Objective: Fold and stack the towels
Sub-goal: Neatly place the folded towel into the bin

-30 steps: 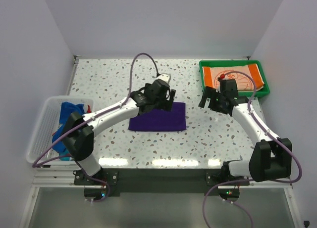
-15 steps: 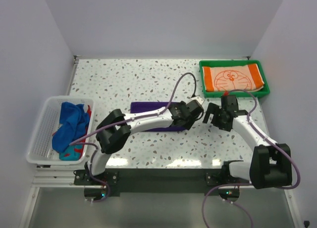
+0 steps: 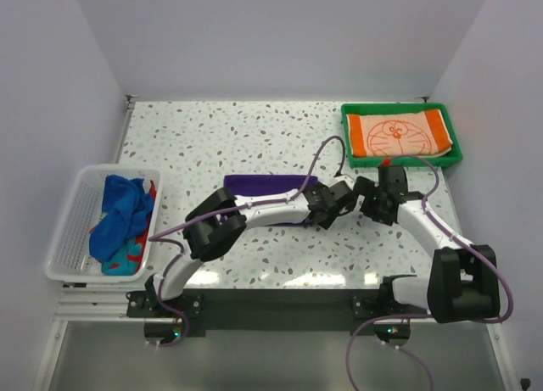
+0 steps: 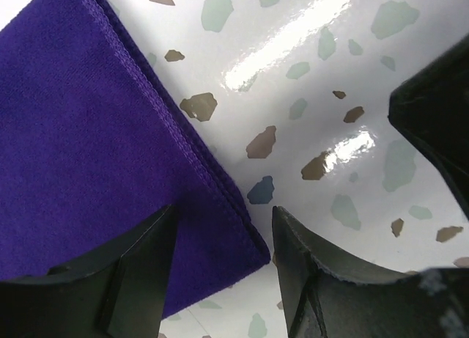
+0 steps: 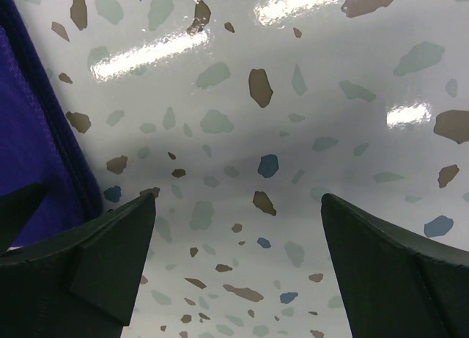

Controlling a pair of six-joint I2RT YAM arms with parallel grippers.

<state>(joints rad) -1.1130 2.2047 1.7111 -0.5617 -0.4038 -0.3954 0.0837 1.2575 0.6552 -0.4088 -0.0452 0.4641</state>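
Note:
A folded dark purple towel (image 3: 265, 183) lies mid-table, partly under my left forearm. My left gripper (image 3: 338, 198) is low at its right near corner. In the left wrist view the open fingers (image 4: 117, 279) straddle that towel corner (image 4: 95, 147), with the gripper (image 4: 223, 222) just over it. My right gripper (image 3: 370, 206) is open and empty just right of the left one. In its wrist view the right gripper (image 5: 236, 206) is over bare table, with the purple towel's edge (image 5: 29, 155) at the left. An orange-and-white cat-face towel (image 3: 399, 135) lies flat in the green tray (image 3: 346, 120).
A white mesh basket (image 3: 81, 196) at the left table edge holds a crumpled blue towel (image 3: 123, 209) and red and teal cloth. The speckled table (image 3: 221, 136) ends at walls behind and on both sides. The two grippers are very close together.
My left arm swung from the towel's far edge across it to its right near corner. My right gripper came down from beside the tray and toward the near table edge.

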